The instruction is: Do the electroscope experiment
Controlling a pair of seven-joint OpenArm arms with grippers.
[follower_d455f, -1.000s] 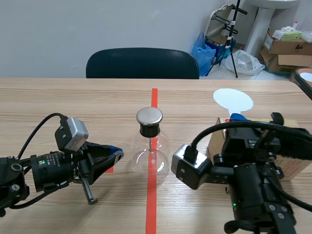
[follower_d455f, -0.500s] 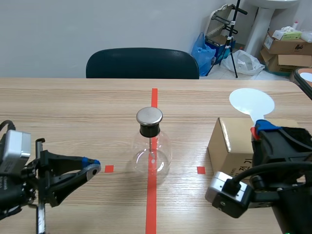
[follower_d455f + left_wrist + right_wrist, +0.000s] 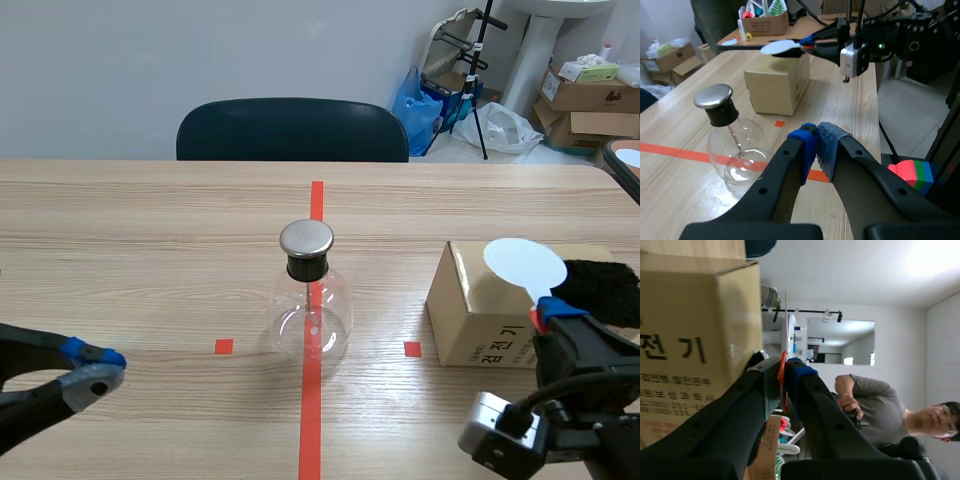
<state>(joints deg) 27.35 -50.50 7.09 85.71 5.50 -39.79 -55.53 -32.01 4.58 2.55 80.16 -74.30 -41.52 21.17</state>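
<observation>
So the glass flask (image 3: 311, 318) is standing upright right in the middle of the table (image 3: 150, 230). It sits on the long red tape line with a little red square mark off to either side. It's got a shiny metal cap (image 3: 306, 238) on a black stopper, and we can see a thin rod (image 3: 310, 298) hanging down inside the glass. Nothing is touching it.

The white paddle (image 3: 524, 265), a flat round disc on a red handle, is up in the air over the cardboard box (image 3: 478, 322) that sits to the right of the flask. Our right hand (image 3: 552, 318) has it. The two fingers are pinched on the red handle, and the right wrist view shows the paddle edge-on between the pads. A black fuzzy cloth (image 3: 600, 285) lies on top of the box, just beside the disc in the scene view.

Our left hand (image 3: 93, 364) is way off on the left side, high over the table and well apart from the flask. Its pads are pressed together with nothing between them.

Past the table's far edge there's a dark chair (image 3: 292, 130), and the right wrist view catches a person (image 3: 875, 400) in a grey T-shirt in the background.
</observation>
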